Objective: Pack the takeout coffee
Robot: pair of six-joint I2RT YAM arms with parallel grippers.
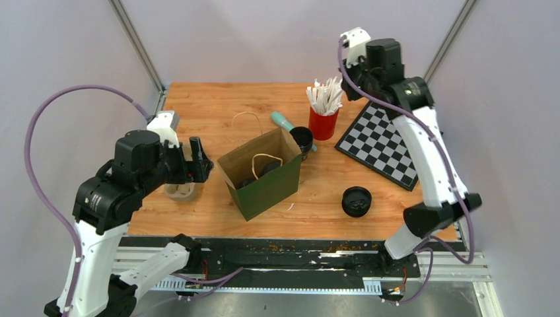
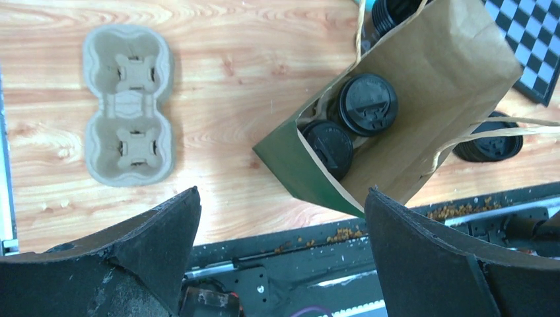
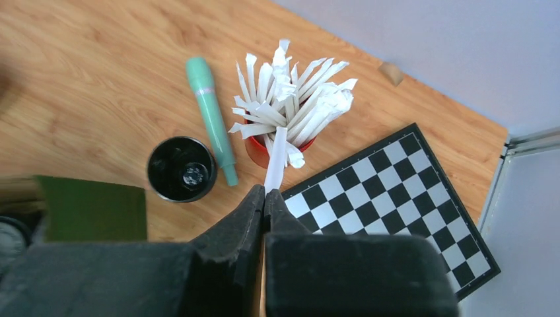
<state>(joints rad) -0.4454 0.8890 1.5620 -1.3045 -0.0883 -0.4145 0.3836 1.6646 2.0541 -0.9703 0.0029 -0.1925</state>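
An open brown paper bag [image 1: 261, 175] with a green side stands mid-table. Two coffee cups with black lids [image 2: 368, 104] [image 2: 328, 146] sit upright inside it. A red cup [image 3: 257, 152] holds several white paper-wrapped straws [image 3: 290, 99]. My right gripper [image 3: 265, 191] is shut on one wrapped straw [image 3: 276, 158], which runs from the fingertips up to the bunch. My left gripper [image 2: 282, 198] hangs open and empty above the table's near edge, left of the bag.
A pulp cup carrier [image 2: 129, 105] lies left of the bag. An open black cup [image 3: 181, 168] and a teal marker [image 3: 211, 115] sit behind the bag. A black lid [image 1: 356, 201] lies at front right. A chessboard [image 3: 396, 205] is on the right.
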